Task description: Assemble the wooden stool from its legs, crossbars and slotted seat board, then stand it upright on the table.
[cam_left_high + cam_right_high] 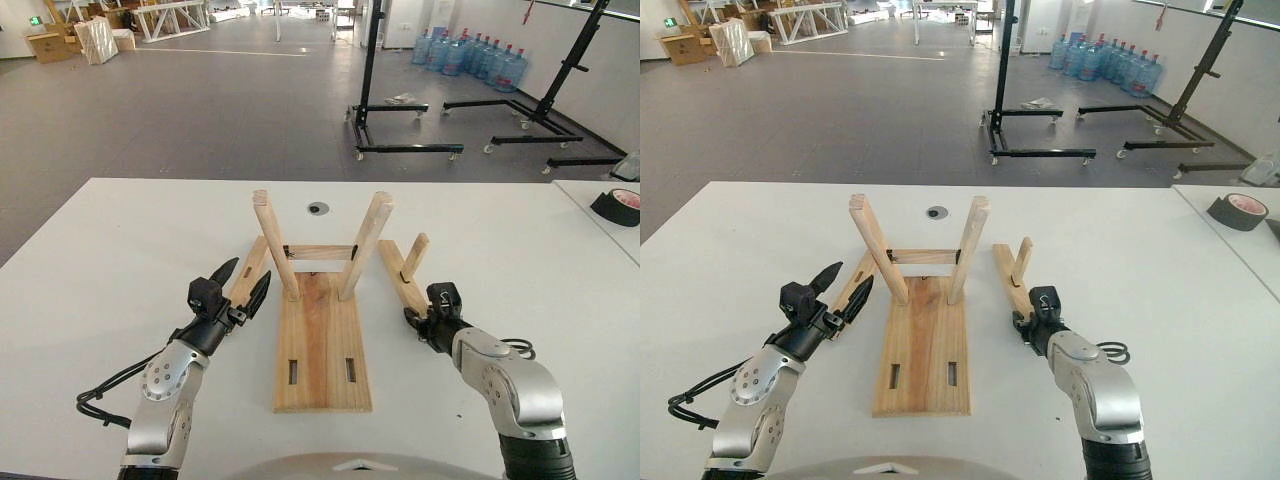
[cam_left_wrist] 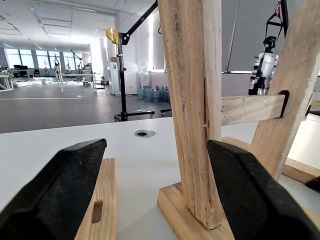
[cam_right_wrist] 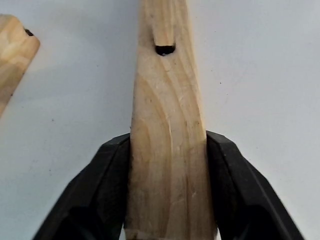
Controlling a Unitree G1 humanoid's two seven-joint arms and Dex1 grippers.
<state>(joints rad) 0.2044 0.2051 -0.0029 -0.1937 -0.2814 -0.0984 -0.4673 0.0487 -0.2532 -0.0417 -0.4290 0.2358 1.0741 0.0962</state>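
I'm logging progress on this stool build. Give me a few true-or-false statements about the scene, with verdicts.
1. A crossbar joins two standing legs set in the seat board. True.
2. The board's near slots hold legs. False: both are empty.
3. The right gripper is shut on a leg lying on the table. True.
4. The left gripper grips the crossbar. False: it is open and holds nothing, over a loose leg beside the board.
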